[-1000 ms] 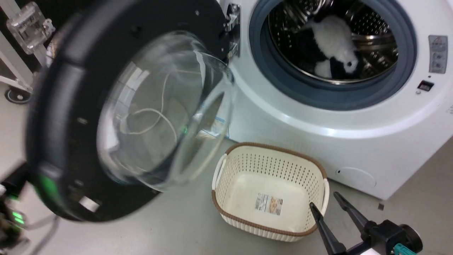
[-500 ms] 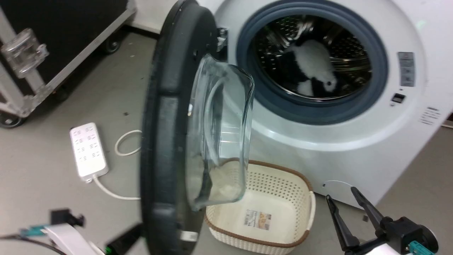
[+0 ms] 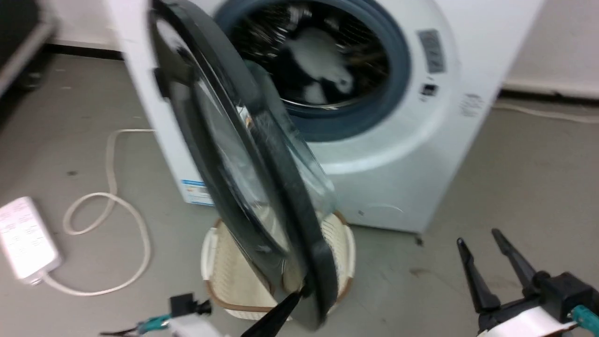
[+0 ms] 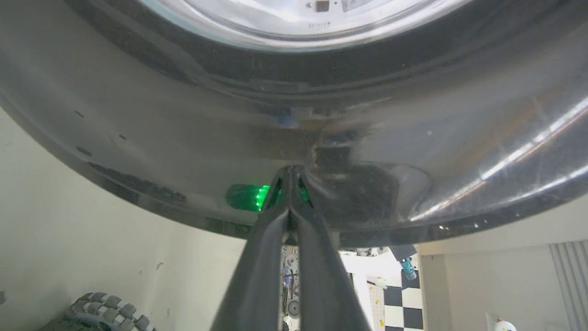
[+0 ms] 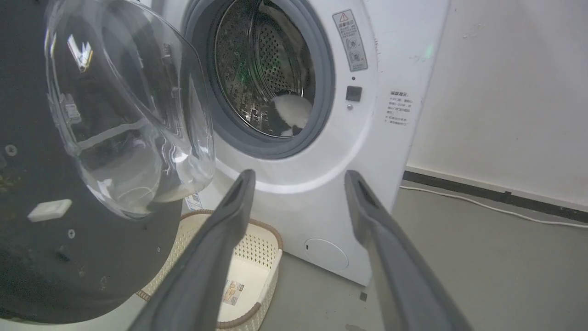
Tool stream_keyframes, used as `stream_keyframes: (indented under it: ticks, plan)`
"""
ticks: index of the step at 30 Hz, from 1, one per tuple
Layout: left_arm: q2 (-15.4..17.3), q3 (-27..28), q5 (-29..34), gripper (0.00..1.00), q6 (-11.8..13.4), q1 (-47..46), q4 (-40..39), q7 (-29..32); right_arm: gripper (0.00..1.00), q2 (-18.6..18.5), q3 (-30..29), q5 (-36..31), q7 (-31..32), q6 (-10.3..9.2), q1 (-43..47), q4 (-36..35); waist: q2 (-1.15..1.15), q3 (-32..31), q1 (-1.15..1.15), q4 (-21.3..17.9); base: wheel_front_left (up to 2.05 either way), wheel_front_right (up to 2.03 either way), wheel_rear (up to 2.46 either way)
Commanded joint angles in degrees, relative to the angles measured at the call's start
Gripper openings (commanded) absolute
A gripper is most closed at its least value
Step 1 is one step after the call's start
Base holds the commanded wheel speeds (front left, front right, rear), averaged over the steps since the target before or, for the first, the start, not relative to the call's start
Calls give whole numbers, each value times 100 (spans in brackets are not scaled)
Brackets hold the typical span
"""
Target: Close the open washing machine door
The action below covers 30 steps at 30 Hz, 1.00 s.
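Grey floor [image 3: 93, 117], power strip [image 3: 25, 245] far left. The door [image 3: 243, 187] was wide open a second ago and now it hangs half shut over the basket [image 3: 220, 271], short of the machine [image 3: 398, 154]. Good progress, but not latched yet. Left claw [image 4: 290, 179] is pinched together, empty, tips pressed on the door's outer face. Right claw [image 3: 486, 252] is spread wide, empty, touching nothing.

washing machine door [image 3: 243, 164], ajar, screens the left of the washing machine [image 3: 398, 154] opening; basket [image 3: 220, 267] obstructs below; floor [image 3: 514, 187] to the right lies open.
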Motion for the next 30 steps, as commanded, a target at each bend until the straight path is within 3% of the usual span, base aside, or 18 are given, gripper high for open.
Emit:
stream_keyframes:
  ticks: [1,8,15,23,27,30]
  plan:
    - [-7,-135,-70,0,-61,-209,76,-173,100,-50,-21,48,-9,5,-103,-40,0,349,0,-486,0,0,0]
    - [-8,-888,-365,0,-176,-1167,705,-1280,100,-59,-106,143,-75,5,-219,16,0,781,0,-1308,0,0,0]
    - [-8,-1227,-857,0,-209,-2345,1423,-2435,100,-8,-48,210,-168,5,-399,188,0,1095,0,-1901,0,0,0]
    - [-8,-1502,-1598,0,-215,-3714,2341,-3629,100,63,82,232,-219,5,-507,378,0,1219,0,-2085,0,0,0]
    - [-8,-1752,-1838,0,-215,-3936,2498,-3826,100,99,165,227,-226,5,-558,425,0,1152,0,-2049,0,0,0]
    - [-7,-1920,-1631,0,-216,-3862,2540,-3899,100,86,151,212,-227,5,-535,408,0,1031,0,-1928,0,0,0]
